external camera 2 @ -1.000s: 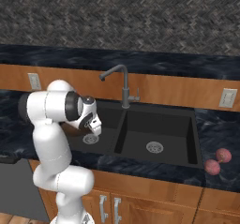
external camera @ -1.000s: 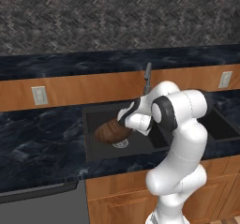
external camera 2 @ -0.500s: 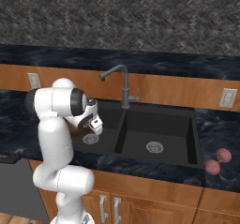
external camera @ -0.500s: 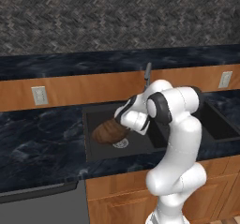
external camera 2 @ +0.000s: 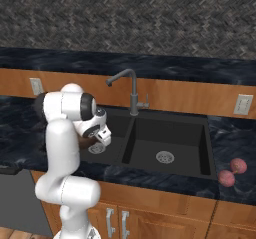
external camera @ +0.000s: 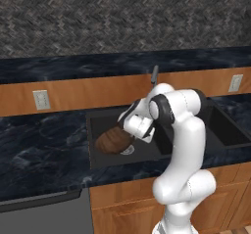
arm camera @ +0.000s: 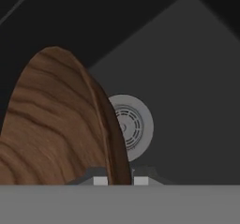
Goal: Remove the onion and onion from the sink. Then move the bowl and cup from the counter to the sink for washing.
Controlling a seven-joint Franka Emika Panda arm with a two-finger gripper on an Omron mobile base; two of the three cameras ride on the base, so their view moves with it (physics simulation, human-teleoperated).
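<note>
My gripper (external camera: 126, 135) is shut on the rim of the brown wooden bowl (external camera: 112, 141), which hangs tilted on edge in the left basin of the black sink (external camera: 100, 119), just above the basin's metal drain (external camera: 128, 150). In the hand view the bowl (arm camera: 56, 124) stands edge-on between my fingertips (arm camera: 101, 181), with the drain (arm camera: 133, 124) behind it. In the right base view the gripper (external camera 2: 96, 143) hangs low over the left basin. Two pinkish-red onions (external camera 2: 238, 166) (external camera 2: 226, 178) lie on the counter right of the sink (external camera 2: 170, 133). The cup is out of view.
A grey gooseneck faucet (external camera 2: 131, 90) stands behind the divider between the basins. The right basin has a round drain (external camera 2: 164, 157). Dark marble counter (external camera: 44, 154) runs on both sides, and wall outlets (external camera: 41, 99) sit on the wooden backsplash.
My arm has swung a little to the left and the bowl has sunk slightly lower in the left basin, still in my grip.
</note>
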